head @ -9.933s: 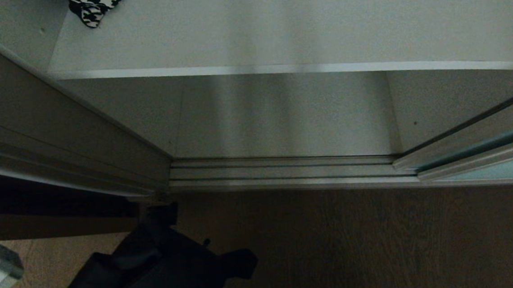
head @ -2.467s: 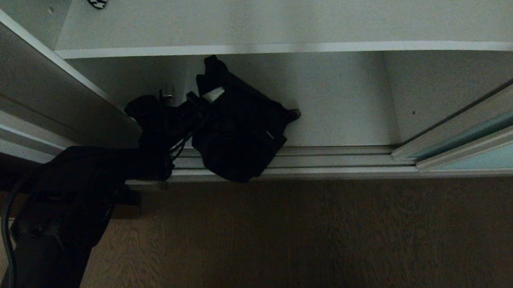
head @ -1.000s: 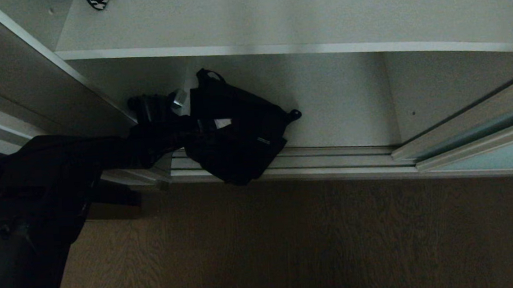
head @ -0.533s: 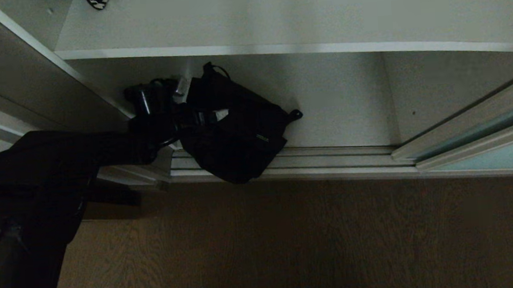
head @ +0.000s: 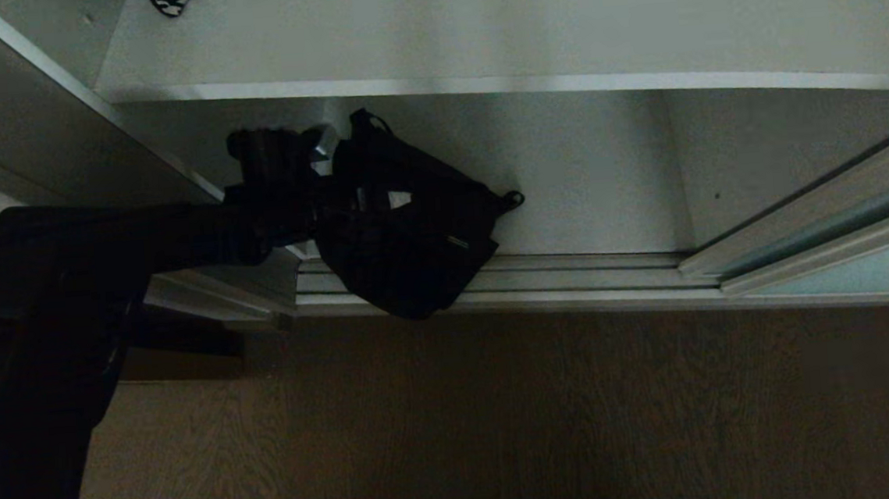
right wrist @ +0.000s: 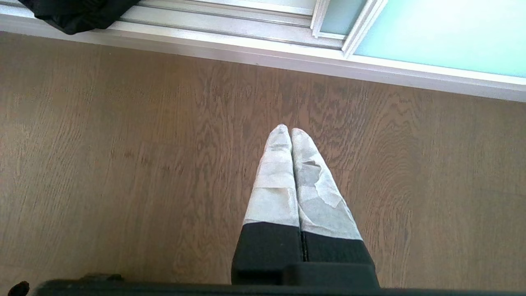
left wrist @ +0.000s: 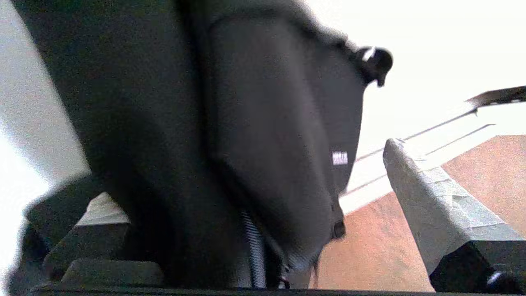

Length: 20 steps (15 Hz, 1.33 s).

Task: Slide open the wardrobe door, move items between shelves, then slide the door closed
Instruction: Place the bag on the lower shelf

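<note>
Black fabric bag [head: 412, 236] sits slumped at the left end of the wardrobe's bottom white-grey shelf [head: 596, 184], its lower corner hanging over the ridged silver floor track [head: 572, 280], and the left gripper [head: 305, 153] is right at its 9 o'clock with fingers spread wide, not pinching anything. Frosted pale blue-green sliding wardrobe door [head: 853, 276] is parked over at 3 o'clock, so the opening's clear. Right gripper [right wrist: 291, 132] just hangs over the brown wood floor [right wrist: 123, 164], fingertips pressed together.
</note>
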### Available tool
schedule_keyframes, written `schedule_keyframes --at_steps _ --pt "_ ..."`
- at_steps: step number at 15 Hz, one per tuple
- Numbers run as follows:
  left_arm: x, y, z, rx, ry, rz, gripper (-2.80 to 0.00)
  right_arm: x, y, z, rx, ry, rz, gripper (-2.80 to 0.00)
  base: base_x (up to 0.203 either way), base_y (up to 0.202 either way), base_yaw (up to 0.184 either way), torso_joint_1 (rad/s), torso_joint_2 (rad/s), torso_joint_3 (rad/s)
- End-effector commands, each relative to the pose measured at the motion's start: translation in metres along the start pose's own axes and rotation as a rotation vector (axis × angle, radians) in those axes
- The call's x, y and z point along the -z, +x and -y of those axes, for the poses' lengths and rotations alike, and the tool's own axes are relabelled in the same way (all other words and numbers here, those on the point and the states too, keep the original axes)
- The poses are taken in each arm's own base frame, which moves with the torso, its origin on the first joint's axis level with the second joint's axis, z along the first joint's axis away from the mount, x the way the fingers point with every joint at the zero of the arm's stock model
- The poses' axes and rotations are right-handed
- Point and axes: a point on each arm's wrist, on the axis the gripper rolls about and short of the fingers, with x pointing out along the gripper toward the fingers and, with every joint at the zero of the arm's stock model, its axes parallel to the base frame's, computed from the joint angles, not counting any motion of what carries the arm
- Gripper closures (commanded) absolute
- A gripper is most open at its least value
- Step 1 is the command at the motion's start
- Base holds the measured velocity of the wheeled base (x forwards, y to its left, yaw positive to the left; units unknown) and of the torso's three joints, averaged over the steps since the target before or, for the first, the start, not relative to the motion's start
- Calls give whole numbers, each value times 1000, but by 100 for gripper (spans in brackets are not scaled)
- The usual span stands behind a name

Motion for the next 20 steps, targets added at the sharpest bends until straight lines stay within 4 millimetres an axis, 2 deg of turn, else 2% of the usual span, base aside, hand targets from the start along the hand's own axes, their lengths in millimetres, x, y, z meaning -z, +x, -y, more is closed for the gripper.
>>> schedule_keyframes --at_steps 1,4,7,10,13,16,17,20 --pt "-16 -7 4 1 105 55 -280 0 0 0 -1 0 3 0 0 0 0 0 0 0" --pt "-13 -2 -3 -89 261 112 -280 0 0 0 -1 0 3 0 0 0 0 0 0 0" --pt "-22 -4 -6 -194 351 199 -280 0 0 0 -1 -1 3 0 0 0 0 0 0 0" --pt "-30 -6 -5 -248 542 247 -280 0 0 0 -1 0 3 0 0 0 0 0 0 0" --pt "-17 -4 -7 -244 468 111 -280 0 0 0 -1 0 2 0 0 0 0 0 0 0" --pt "-34 -16 3 -242 210 136 -280 0 0 0 -1 0 3 0 0 0 0 0 0 0" --pt "-33 -19 6 -235 155 92 -280 0 0 0 -1 0 3 0 0 0 0 0 0 0" --pt "-3 -23 19 -210 -7 -230 -280 0 0 0 -1 0 3 0 0 0 0 0 0 0"
